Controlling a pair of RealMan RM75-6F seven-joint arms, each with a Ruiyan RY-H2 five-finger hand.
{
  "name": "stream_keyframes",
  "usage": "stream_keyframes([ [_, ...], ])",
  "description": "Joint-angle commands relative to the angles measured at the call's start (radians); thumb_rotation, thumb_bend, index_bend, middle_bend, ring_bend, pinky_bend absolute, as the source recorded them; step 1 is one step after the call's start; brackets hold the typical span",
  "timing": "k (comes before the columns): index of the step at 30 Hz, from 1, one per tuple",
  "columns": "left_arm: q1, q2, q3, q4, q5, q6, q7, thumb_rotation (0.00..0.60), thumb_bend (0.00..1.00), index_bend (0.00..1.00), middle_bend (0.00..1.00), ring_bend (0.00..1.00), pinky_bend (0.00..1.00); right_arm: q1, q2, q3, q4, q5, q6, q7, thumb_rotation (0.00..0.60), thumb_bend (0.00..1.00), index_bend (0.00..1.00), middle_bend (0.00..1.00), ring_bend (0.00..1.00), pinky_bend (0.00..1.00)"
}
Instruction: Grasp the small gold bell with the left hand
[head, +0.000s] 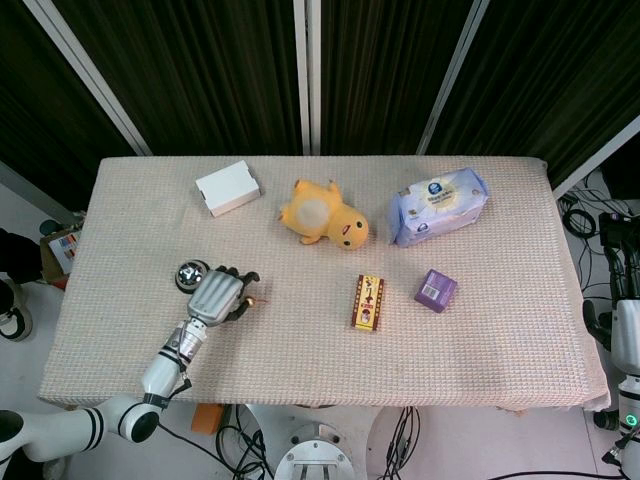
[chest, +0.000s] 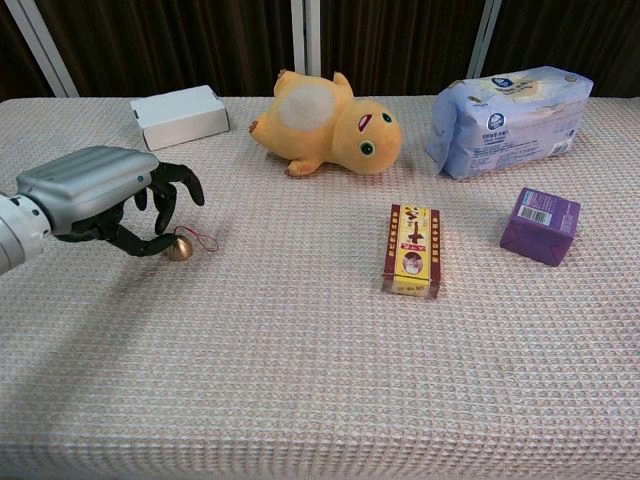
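My left hand (chest: 105, 195) sat low over the woven table cover (chest: 320, 380) near its left edge, palm down, with the small gold bell (chest: 179, 248) right at my fingertips. In the chest view the bell lay at about four o'clock from the middle of my hand, resting on the cloth, and my thumb seemed to touch it from the left while the upper fingers (chest: 178, 183) arched over it, spread and lifted clear rather than clamped. I judged that as not holding it, though the contact at the thumb was too small to read for certain. The bell's thin red cord (chest: 204, 241) trailed off toward three o'clock, away from my palm, so the round body was the nearer part and the loop lay beyond it. In the head view my left hand (head: 217, 297) showed the same way, the bell only a small glint at three o'clock from the fingers. A round metal object (head: 190, 274) sat just behind my hand at about eleven o'clock, apart from the bell. My right hand was to be seen only at the right edge of the head view, away from the table, so the left was plainly the nearer one. The closing, I judged, would need the upper fingers brought down toward five o'clock onto the bell against the thumb.
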Motion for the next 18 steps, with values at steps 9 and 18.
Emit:
stream_keyframes([
  [9, 0.146, 0.221, 0.072, -0.173, 0.089, 0.228, 0.036, 0.600, 0.24, 0.21, 0.25, 0.20, 0.30, -0.014, 0.032, 0.003, -0.008, -0.013, 0.026, 0.024, 0.600, 0.29, 0.00, 0.00, 0.00, 0.00],
  [18, 0.388, 0.486, 0.205, -0.173, 0.202, 0.514, -0.187, 0.236, 0.22, 0.09, 0.10, 0.08, 0.21, -0.075, 0.088, -0.093, 0.025, -0.046, -0.001, 0.045, 0.600, 0.24, 0.00, 0.00, 0.00, 0.00],
])
